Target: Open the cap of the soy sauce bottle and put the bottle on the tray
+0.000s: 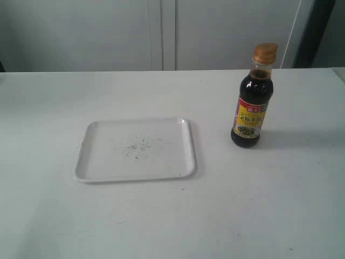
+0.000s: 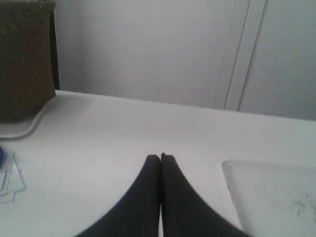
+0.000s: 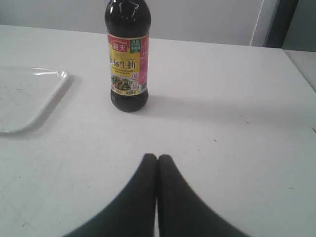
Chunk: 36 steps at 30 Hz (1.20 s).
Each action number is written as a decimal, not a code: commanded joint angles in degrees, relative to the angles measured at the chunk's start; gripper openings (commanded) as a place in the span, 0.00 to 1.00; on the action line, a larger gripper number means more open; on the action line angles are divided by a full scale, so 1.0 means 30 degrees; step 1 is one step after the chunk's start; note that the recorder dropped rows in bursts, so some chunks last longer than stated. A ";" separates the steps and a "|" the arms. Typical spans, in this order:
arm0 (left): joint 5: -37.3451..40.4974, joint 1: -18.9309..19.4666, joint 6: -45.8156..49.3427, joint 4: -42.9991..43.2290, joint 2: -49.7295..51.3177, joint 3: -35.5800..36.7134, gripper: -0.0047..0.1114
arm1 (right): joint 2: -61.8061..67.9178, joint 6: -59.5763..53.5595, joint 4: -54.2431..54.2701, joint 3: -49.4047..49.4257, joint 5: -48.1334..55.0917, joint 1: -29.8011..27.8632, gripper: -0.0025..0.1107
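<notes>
On table: one bottle (image 1: 252,102), one tray (image 1: 86,141).

One bottle (image 1: 252,105), one tray (image 1: 86,141), two pincers (image 2: 160,157).

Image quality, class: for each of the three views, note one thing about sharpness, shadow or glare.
Exterior view: evenly lit and fairly sharp, the soy sauce bottle throwing a faint shadow to the right across the table. Left wrist view: soft overall, the shut left claw blurred and dark. Right wrist view: highlights glint on the bottle's shoulder, the tray rim shines, and the shut right claw is out of focus.
</notes>
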 commanded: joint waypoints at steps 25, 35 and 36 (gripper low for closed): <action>-0.5041 -0.0074 -1.2482 1.4223 1.3822 -1.1582 0.04 | -0.0117 0.0066 -0.0126 0.0126 -0.0535 0.0005 0.02; -0.4521 -0.1061 -1.2354 1.6605 1.9065 -1.4275 0.04 | -0.0117 0.0066 -0.0340 0.0126 -0.2010 0.0005 0.02; -0.4149 -0.1643 -1.2174 1.6815 1.9478 -1.4519 0.04 | -0.0117 0.0066 -0.0340 0.0126 -0.2390 0.0005 0.02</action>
